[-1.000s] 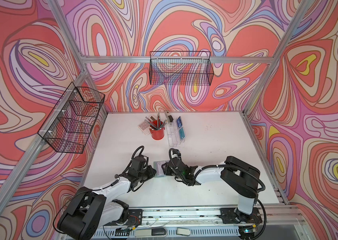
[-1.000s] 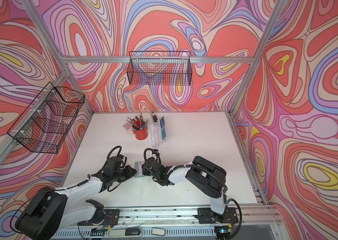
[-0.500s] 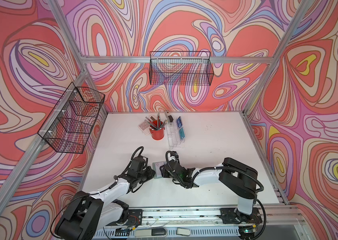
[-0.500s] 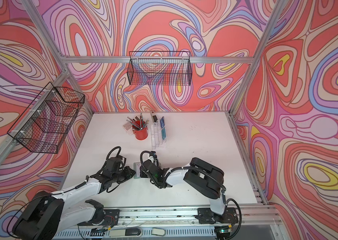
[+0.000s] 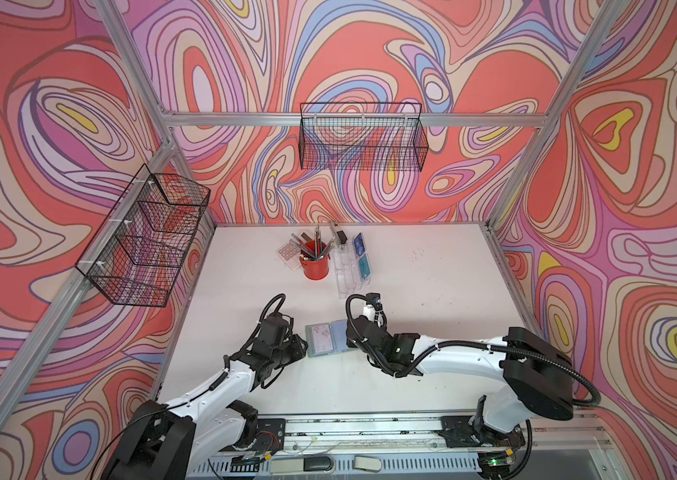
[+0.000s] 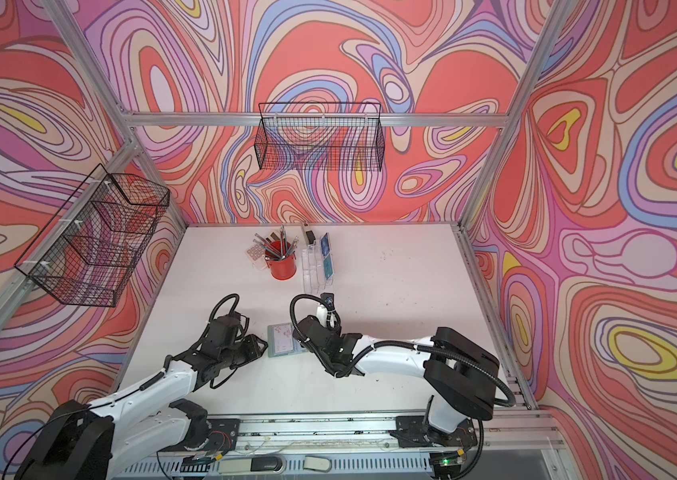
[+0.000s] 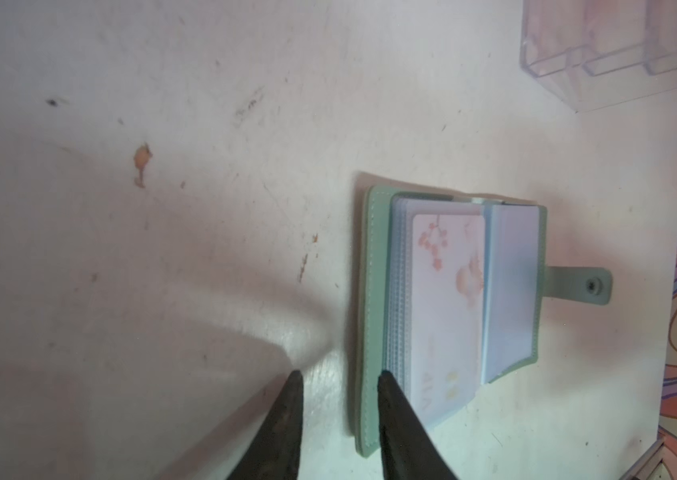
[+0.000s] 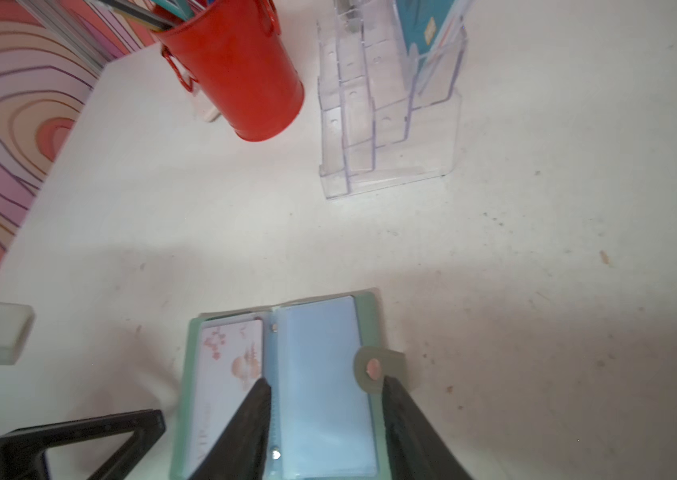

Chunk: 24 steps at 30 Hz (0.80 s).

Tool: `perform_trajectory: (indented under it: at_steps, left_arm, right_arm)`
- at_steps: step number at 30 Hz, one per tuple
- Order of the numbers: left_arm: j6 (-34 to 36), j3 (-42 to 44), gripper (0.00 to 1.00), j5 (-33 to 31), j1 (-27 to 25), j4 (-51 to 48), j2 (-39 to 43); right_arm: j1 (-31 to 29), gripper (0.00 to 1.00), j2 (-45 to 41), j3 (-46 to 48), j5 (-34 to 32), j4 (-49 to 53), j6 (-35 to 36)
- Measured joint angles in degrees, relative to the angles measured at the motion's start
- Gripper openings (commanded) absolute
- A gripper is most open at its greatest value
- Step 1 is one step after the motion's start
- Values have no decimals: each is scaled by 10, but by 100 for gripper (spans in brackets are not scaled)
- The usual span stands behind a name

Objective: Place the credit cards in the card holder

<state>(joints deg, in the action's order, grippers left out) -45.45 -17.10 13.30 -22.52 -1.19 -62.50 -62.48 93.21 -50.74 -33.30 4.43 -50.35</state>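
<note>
Your left gripper (image 7: 340,374) and right gripper (image 8: 325,380) stand parted, empty, at the card holder (image 7: 372,291); pinch the likely stiff, slick credit cards (image 5: 364,266) by exposed top edges.

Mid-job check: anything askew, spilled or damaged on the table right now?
Nothing spilled or damaged. The card holder lies open on the table, a pink card seated in a sleeve. Only blemishes: small brown stains nearby. A blue card and a teal card stand in the clear stand.
</note>
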Motion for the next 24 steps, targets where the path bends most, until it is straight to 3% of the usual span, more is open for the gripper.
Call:
perform_trajectory:
  at_steps: [5, 11, 22, 24]
  left_arm:
    - [0, -12, 37, 16, 0, 43, -44]
    - [0, -13, 37, 28, 0, 66, -59]
    - [0, -13, 37, 28, 0, 54, -51]
    - [0, -13, 37, 28, 0, 53, -50]
  right_arm:
    - [0, 41, 60, -39, -9, 42, 23]
    - [0, 28, 70, -42, -17, 58, 31]
    - [0, 29, 107, -72, -21, 69, 34]
    - [0, 22, 115, -78, -20, 70, 35]
